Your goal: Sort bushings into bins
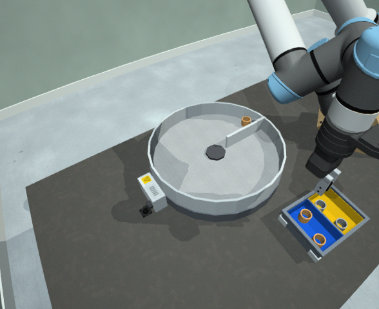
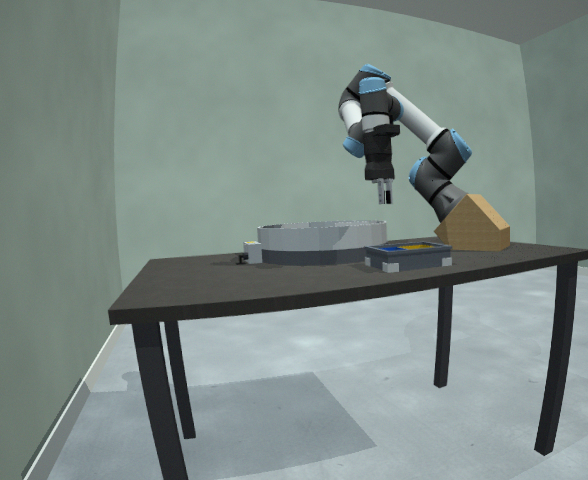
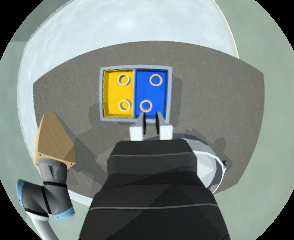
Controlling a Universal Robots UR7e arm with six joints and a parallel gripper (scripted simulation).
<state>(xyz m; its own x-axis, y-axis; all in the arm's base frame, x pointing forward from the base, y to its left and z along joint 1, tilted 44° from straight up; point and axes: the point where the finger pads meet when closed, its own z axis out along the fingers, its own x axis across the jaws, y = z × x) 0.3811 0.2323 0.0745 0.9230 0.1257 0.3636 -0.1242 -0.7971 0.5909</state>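
One bronze bushing [image 1: 245, 120] stands on the grey turntable [image 1: 216, 156] at its far side, next to the white divider bar [image 1: 244, 132]. The blue bin [image 1: 311, 224] holds two bronze bushings [image 1: 305, 215] [image 1: 320, 238]. The yellow bin [image 1: 336, 211] beside it holds two steel bushings [image 1: 320, 204] [image 1: 341, 223]. My gripper [image 1: 328, 184] [image 2: 384, 196] hangs high above the bins, pointing down. Its fingers stand apart with nothing between them in the wrist view [image 3: 151, 120], where the blue bin [image 3: 151, 92] and yellow bin [image 3: 118, 94] lie below.
A small white control box [image 1: 151, 192] with a yellow label sits against the turntable's front left rim. The arm stands on a wooden wedge [image 2: 472, 223] at the table's back right. The turntable has a raised rim all round.
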